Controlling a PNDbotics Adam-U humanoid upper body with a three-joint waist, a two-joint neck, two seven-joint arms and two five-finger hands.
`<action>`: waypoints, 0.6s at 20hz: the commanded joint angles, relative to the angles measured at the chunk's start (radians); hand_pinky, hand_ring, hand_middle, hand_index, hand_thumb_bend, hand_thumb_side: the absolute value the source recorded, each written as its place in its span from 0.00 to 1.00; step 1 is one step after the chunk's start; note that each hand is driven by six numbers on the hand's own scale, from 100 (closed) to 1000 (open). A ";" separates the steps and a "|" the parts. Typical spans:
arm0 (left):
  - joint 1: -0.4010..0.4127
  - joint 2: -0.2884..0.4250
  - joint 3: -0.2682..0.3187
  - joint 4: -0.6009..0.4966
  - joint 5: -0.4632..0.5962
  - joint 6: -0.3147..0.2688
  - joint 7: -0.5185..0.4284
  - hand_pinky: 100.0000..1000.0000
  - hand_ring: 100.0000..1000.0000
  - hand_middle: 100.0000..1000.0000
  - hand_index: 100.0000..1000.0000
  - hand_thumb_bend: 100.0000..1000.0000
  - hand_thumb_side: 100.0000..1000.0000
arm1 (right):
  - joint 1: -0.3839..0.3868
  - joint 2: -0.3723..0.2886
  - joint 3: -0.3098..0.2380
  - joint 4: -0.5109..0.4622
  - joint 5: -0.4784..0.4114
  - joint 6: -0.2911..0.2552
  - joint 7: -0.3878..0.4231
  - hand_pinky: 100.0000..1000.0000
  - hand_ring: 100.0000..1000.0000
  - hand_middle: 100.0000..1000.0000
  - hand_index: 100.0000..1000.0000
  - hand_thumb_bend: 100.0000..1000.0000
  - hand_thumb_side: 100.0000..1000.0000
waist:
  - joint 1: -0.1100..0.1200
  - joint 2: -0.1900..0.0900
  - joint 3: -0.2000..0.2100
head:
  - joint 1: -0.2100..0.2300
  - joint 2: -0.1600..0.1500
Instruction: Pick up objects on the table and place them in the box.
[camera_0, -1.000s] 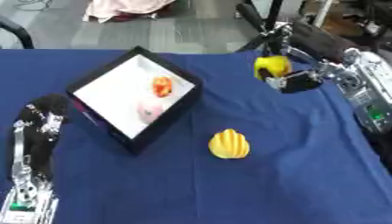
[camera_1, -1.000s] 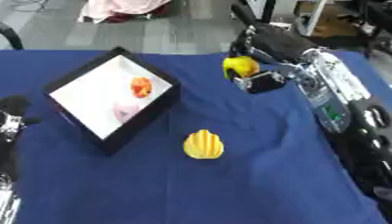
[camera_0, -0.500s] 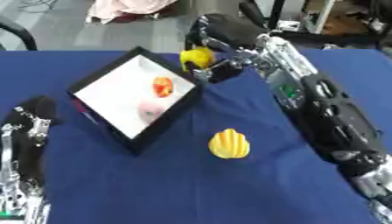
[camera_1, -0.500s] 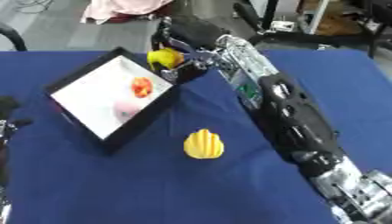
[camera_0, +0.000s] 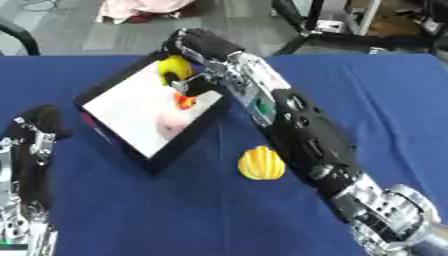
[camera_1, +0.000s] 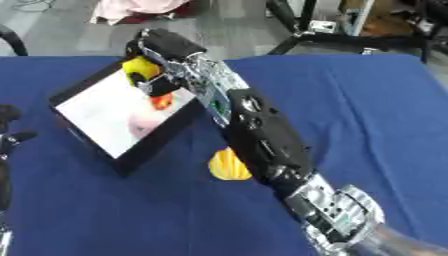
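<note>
right hand (camera_0: 194, 49) curled round a yellow fruit (camera_0: 173, 67) over the box (camera_0: 150, 159); left hand (camera_0: 31, 131) open

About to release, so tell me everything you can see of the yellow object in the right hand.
The yellow object is small, rounded, smooth and glossy. The right hand has its fingers curled round it, hiding part of it. It hangs over the far corner of the box, above the white floor, beside a small orange item inside.

Matt blue cloth tablecloth (camera_0: 175, 210), smooth white-lined black box (camera_0: 131, 117), glossy ridged yellow object (camera_0: 262, 163), black-and-silver metal arm (camera_0: 306, 135)
</note>
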 joint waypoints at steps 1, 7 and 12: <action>-0.016 0.001 -0.001 -0.019 -0.002 -0.003 -0.001 0.58 0.83 0.53 0.65 0.74 0.53 | -0.032 0.005 -0.010 0.072 0.047 -0.018 -0.053 0.82 0.70 0.66 0.81 0.00 0.21 | 0.010 0.005 0.001 | 0.004 -0.002; -0.016 0.001 0.001 -0.018 -0.003 -0.003 0.001 0.58 0.83 0.53 0.65 0.74 0.53 | -0.058 0.005 -0.006 0.245 0.153 -0.102 -0.161 0.89 0.84 0.96 1.00 0.00 0.77 | 0.011 0.003 -0.004 | 0.011 -0.002; -0.013 0.005 0.005 -0.019 -0.005 -0.003 0.004 0.58 0.83 0.53 0.65 0.74 0.53 | -0.054 -0.019 -0.007 0.229 0.147 -0.149 -0.180 0.89 0.84 0.95 0.99 0.00 0.59 | 0.010 -0.001 -0.013 | 0.021 -0.002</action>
